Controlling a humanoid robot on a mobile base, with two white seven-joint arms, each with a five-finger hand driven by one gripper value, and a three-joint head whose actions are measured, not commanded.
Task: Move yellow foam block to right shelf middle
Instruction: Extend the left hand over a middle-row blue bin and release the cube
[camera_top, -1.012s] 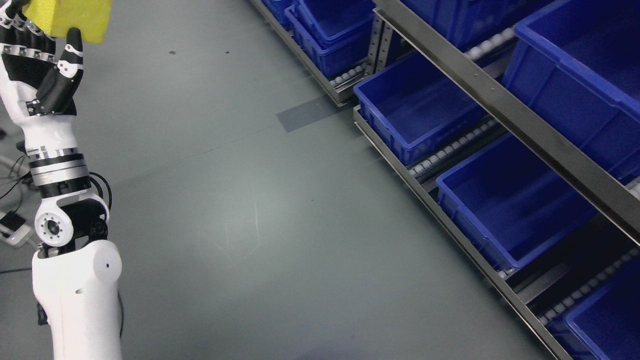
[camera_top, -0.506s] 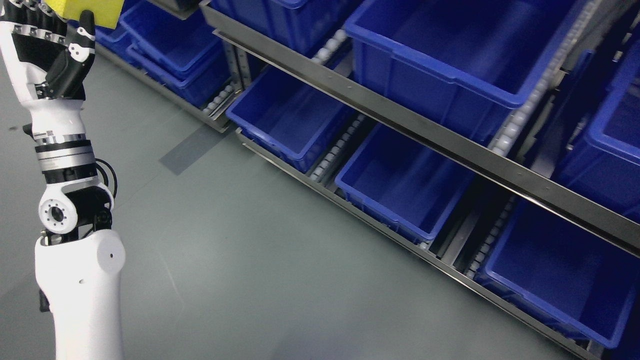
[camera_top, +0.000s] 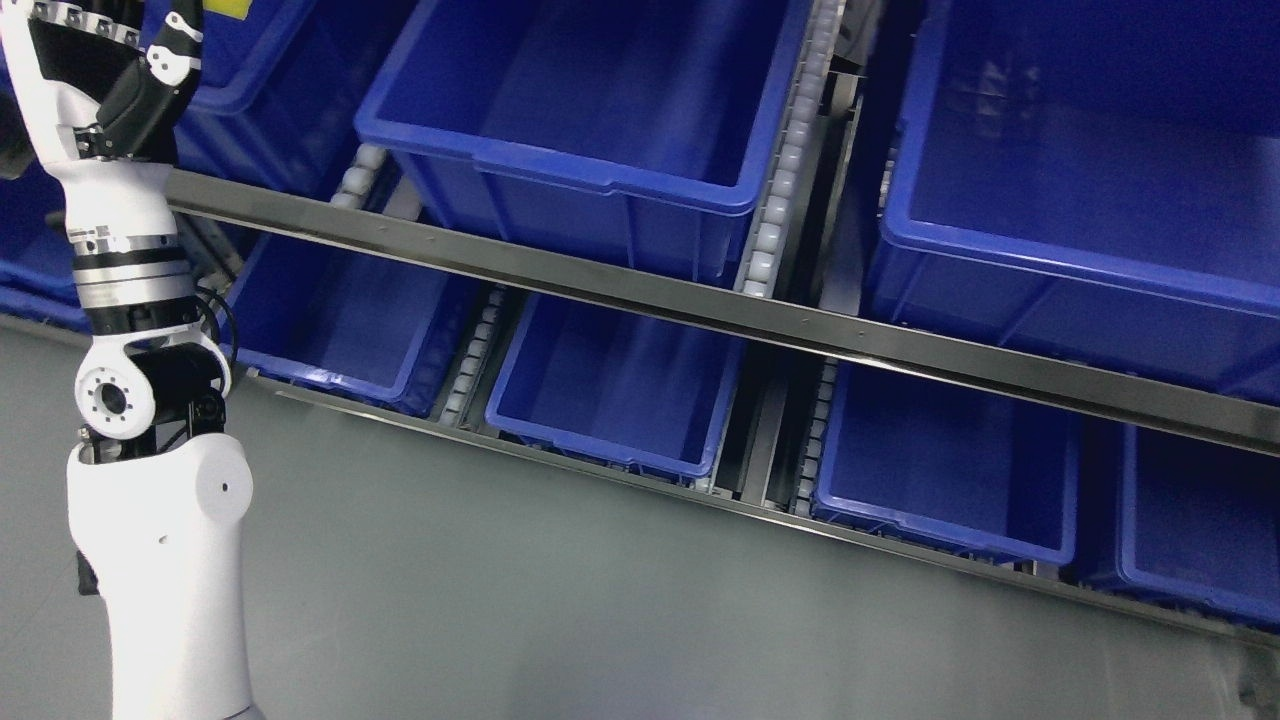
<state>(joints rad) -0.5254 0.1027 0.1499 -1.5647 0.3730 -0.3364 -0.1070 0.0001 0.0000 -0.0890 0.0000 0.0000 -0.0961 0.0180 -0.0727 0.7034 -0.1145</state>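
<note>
Since the earlier frames our view has swung round to the right, so the shelf (camera_top: 700, 310) with its blue bins now fills the picture square-on where before it ran off at a slant beyond open floor; that is the camera turning, not the bins moving. Our left hand (camera_top: 110, 75) is raised at the upper left as before, its fingers closed on the yellow foam block (camera_top: 228, 6), of which only a thin sliver shows at the top edge. Our right hand is out of view.

We judge the step in hand to be the carry toward the shelf. To do it well, we keep the grip steady and light, since foam squashes and could slip under a pinch. We bring the block over the steel rail, not into it, and centre it above the middle bin (camera_top: 600, 90) on the upper tier before we lower and release.
</note>
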